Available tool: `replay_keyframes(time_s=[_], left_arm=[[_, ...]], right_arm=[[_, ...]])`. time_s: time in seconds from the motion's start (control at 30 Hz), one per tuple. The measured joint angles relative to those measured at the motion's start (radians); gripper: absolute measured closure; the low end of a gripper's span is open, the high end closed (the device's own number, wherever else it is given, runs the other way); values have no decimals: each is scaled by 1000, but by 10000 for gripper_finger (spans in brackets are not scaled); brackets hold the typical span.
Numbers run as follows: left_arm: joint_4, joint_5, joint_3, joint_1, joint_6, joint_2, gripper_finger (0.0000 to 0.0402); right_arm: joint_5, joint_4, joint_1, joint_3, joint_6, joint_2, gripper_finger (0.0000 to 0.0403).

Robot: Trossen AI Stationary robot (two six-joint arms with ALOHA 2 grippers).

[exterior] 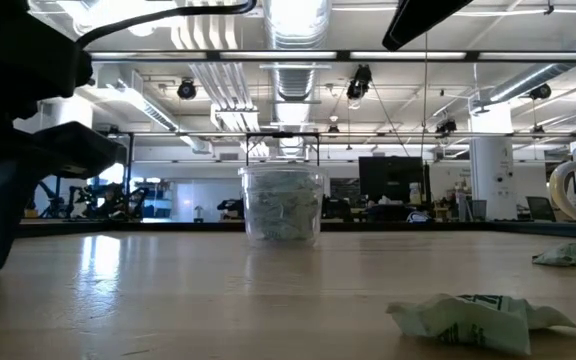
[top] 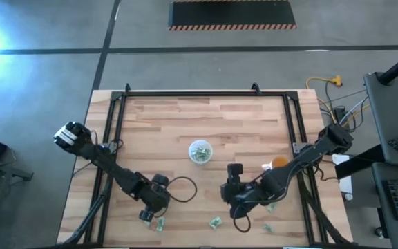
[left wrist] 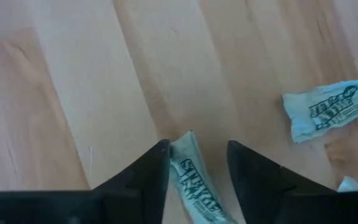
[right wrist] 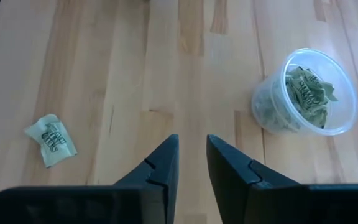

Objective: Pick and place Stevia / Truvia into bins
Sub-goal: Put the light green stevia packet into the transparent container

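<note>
The translucent cup (top: 200, 152) stands mid-table with several green-and-white packets inside; it also shows in the right wrist view (right wrist: 304, 93) and the low view (exterior: 282, 205). My left gripper (top: 148, 209) is low at the near left, open, with its fingers on either side of a packet (left wrist: 190, 177) that lies flat on the table. A second packet (left wrist: 331, 111) lies beside it. My right gripper (right wrist: 192, 155) hovers near the table's middle, right of and nearer than the cup. It is narrowly open and empty. Another packet (right wrist: 51, 140) lies between it and the near edge. My left gripper has the packet (left wrist: 182, 158) lying along the gap between its two fingers, close against one finger's inner side (left wrist: 160, 168). I cannot tell whether the finger touches it. The packet lies flat on the table.
More loose packets lie along the near edge (top: 215, 221) (top: 268, 227) (top: 271, 206); two show in the low view (exterior: 473, 318) (exterior: 571, 255). A white mug (top: 280, 162) stands at the right, beside my right arm. A black frame rail (top: 206, 93) borders the table.
</note>
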Motion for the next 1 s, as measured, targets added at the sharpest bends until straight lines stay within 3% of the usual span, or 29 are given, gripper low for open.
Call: replay_keyframes(time_s=[0.3,0.47,0.77,0.9,1.0], left_arm=[[-34,-12,4,-1,98,-20,390],[-34,-157,30,1,241,-23,396],[60,-609,84,72,517,-24,401],[212,-644,76,139,709,-24,401],[306,-587,76,204,828,-37,401]], right_arm=[[-1,4,7,-22,1,0,335],[-1,8,7,-31,36,0,334],[-2,7,17,-48,187,0,333],[-2,8,29,-52,255,0,334],[-1,9,40,-55,292,0,332]])
